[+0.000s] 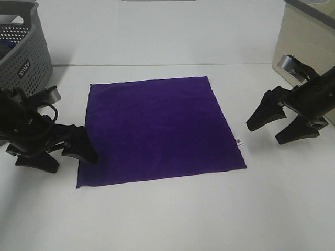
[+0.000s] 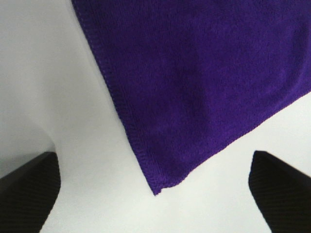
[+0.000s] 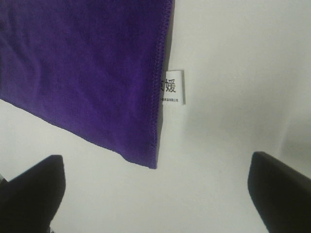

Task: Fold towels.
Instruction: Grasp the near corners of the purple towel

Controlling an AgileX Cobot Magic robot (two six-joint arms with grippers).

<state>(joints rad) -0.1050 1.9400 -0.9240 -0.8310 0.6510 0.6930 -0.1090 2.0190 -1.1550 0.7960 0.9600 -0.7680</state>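
The deep purple towel (image 1: 157,125) lies spread flat on the white table, with its small white tag (image 1: 238,141) on the right edge. My left gripper (image 1: 75,164) is open and empty, low over the towel's front left corner (image 2: 155,187), with one finger on each side of it. My right gripper (image 1: 263,135) is open and empty, just right of the towel's front right corner (image 3: 153,162). The tag (image 3: 173,87) shows clearly in the right wrist view. In the wrist views the dark fingertips (image 2: 34,184) (image 3: 279,184) stand wide apart.
A grey perforated basket (image 1: 23,57) stands at the back left of the table. A beige box (image 1: 306,42) stands at the back right, behind my right arm. The white table (image 1: 167,219) runs on in front of the towel.
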